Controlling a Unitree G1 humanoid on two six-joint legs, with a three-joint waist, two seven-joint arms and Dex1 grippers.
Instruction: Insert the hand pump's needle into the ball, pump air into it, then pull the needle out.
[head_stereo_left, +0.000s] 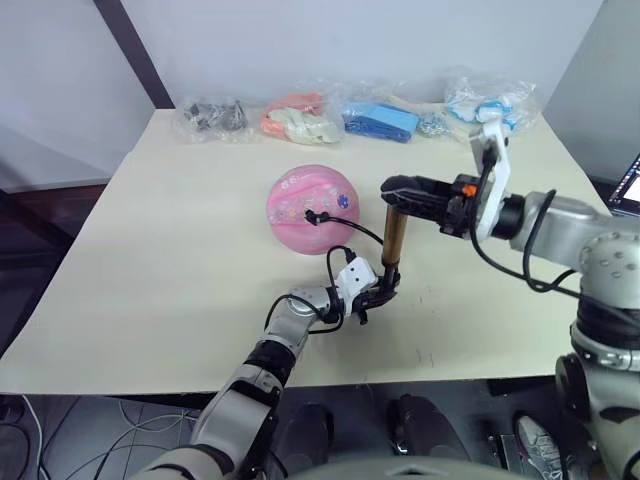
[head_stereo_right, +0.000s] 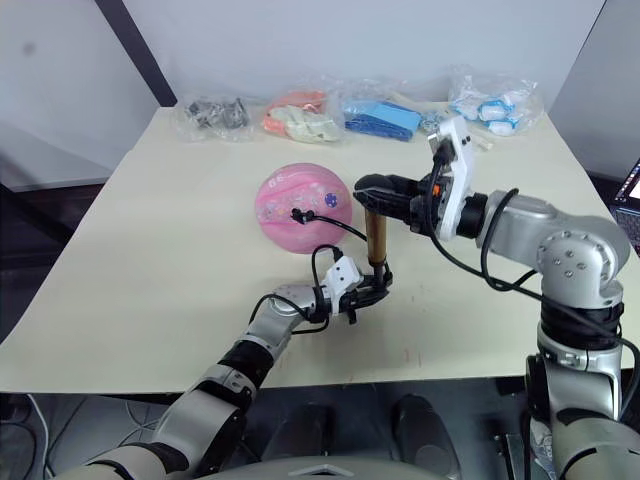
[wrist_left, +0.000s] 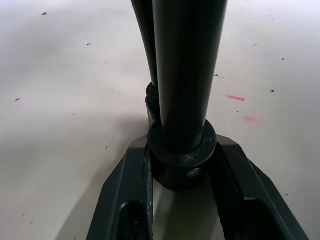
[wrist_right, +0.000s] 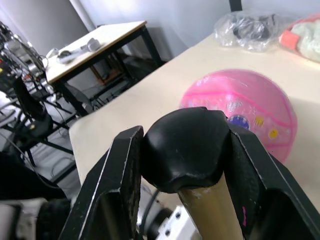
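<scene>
Hand pump (head_stereo_left: 393, 235) stands upright on the desk (head_stereo_left: 160, 260) beside the ball (head_stereo_left: 312, 209). Left claw (head_stereo_left: 377, 296) pinches its base cap; right claw (head_stereo_left: 392, 190) pinches its top handle. Hose runs to the ball. No legible writing.

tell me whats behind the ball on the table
Behind the ball, along the table's far edge, lie clear plastic bags with dark, orange, blue and white contents. The table right behind the ball is covered by it.
</scene>
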